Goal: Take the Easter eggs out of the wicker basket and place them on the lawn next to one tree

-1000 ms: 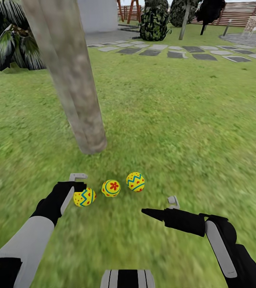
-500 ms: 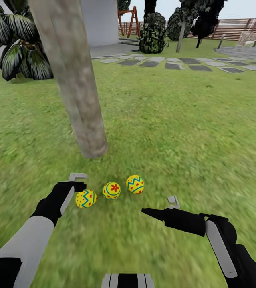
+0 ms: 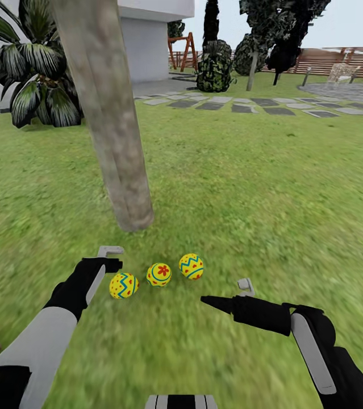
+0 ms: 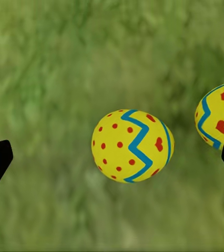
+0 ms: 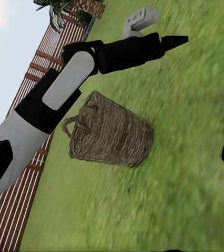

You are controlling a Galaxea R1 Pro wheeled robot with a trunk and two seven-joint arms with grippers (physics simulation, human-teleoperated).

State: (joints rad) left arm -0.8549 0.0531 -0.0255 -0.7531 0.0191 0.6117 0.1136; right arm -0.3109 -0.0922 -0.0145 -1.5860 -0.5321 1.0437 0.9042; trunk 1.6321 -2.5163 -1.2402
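Readable text: none that you can make out in any view.
Eggs (image 3: 159, 274): painted flowers, dots and zigzag bands, no letters or numbers.
Basket (image 5: 109, 131): plain weave, no label.
Tree trunk (image 3: 110, 113): bare bark, no sign.

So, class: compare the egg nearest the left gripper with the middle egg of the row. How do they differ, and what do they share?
The egg nearest the left gripper shows a blue zigzag and small red dots; the middle egg shows a red flower inside a blue ring. The first lies farther from the tree trunk, the middle one closer. Both are yellow, similar in size, and rest free on the lawn.
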